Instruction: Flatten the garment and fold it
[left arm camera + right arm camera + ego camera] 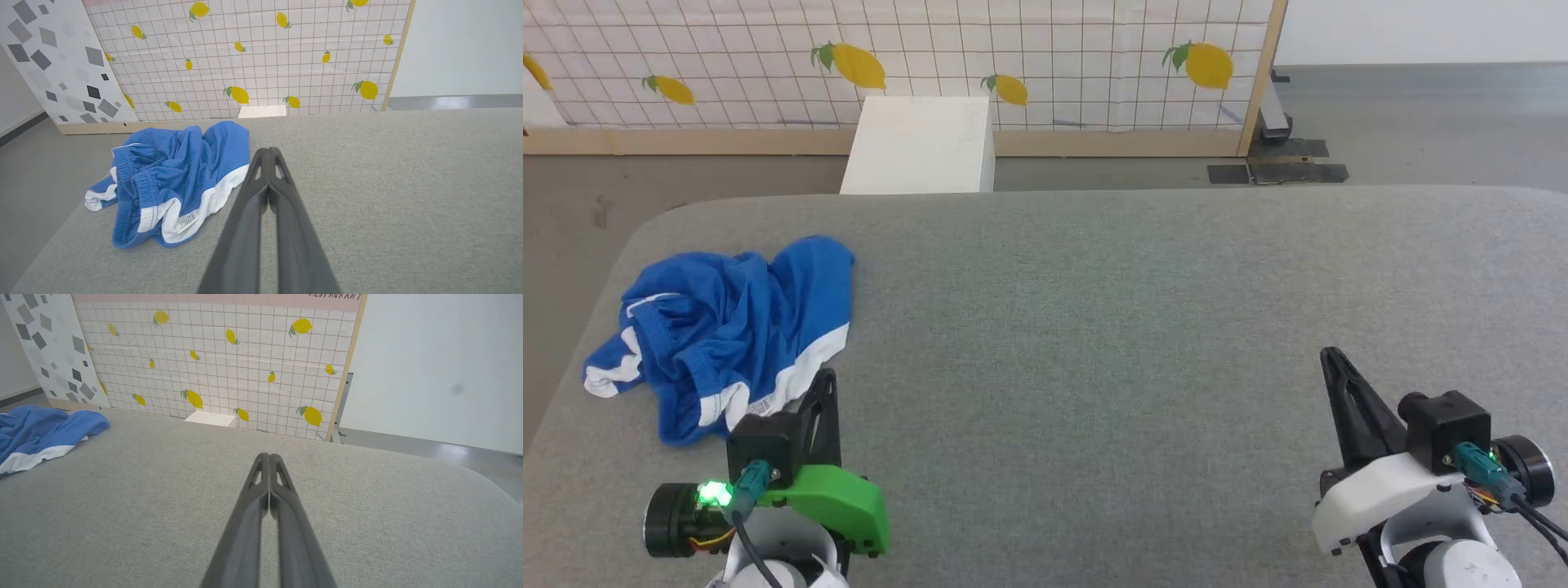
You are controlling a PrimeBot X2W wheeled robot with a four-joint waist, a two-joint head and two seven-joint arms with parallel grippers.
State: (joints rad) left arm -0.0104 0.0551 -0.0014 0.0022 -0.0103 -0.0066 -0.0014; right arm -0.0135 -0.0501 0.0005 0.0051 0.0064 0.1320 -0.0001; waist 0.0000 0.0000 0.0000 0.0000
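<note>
Garment [727, 327] lies crumpled near the left edge of the surface [1094, 327], not yet flattened. Left fingers [823, 408], pressed together and empty, sit just beside its white-banded hem, likely positioned for the first grasp. Right fingers [1352, 408], likewise closed, rest well apart.

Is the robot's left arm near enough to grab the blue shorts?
Probably yes. The left gripper is close beside the garment, with nothing but bare grey table around them. It is shut, so it would have to open first.
</note>
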